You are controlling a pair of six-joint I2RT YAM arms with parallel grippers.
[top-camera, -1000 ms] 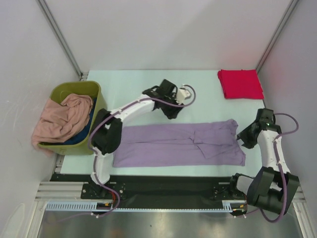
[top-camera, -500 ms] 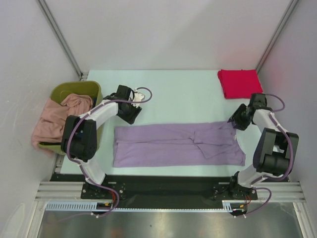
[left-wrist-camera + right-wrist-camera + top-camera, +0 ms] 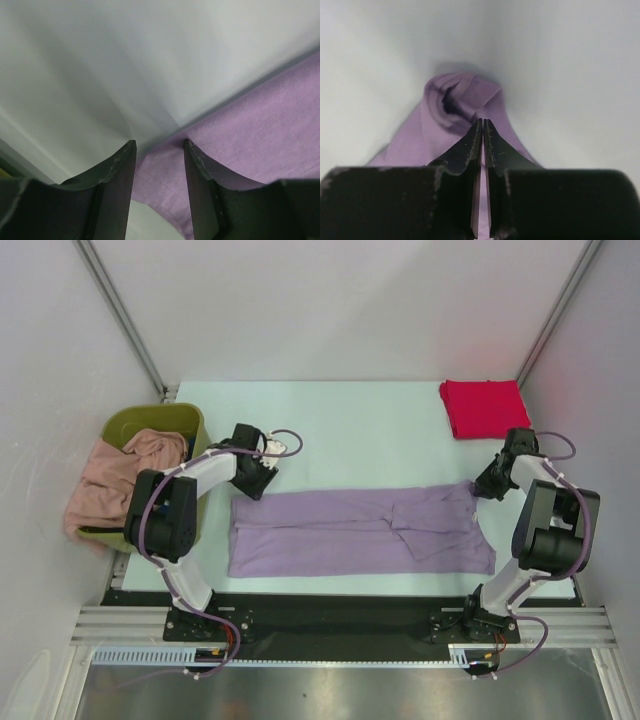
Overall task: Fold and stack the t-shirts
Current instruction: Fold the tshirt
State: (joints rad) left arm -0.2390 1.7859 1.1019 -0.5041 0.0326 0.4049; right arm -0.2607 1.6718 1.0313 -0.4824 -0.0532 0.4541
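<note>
Tabletop (image 3: 350, 430) carries the lavender shirt (image 3: 350, 530), laid as a long strip along the near edge with its sleeves already folded in. Olive bin (image 3: 150, 418) sits at the left edge with the salmon-pink shirt (image 3: 120, 480) spilling over it. Red shirt (image 3: 485, 408) lies folded at the far right corner, so that looks like the stack spot.

Step in hand, by my read: taking the strip's two far corners for the next fold.

- Left arm is bent low and reaches toward the left edge. The left gripper (image 3: 159, 147) is at the strip's far left corner, fingers spread, with the cloth edge lying between them and not yet pinched.
- Right arm is tucked near the right edge. The right gripper (image 3: 482, 122) is pressed together on a bunched nub of the strip's far right corner.

Next move likely calls for the left fingers to close on cloth. Both arms would then lift evenly, or the strip skews.
</note>
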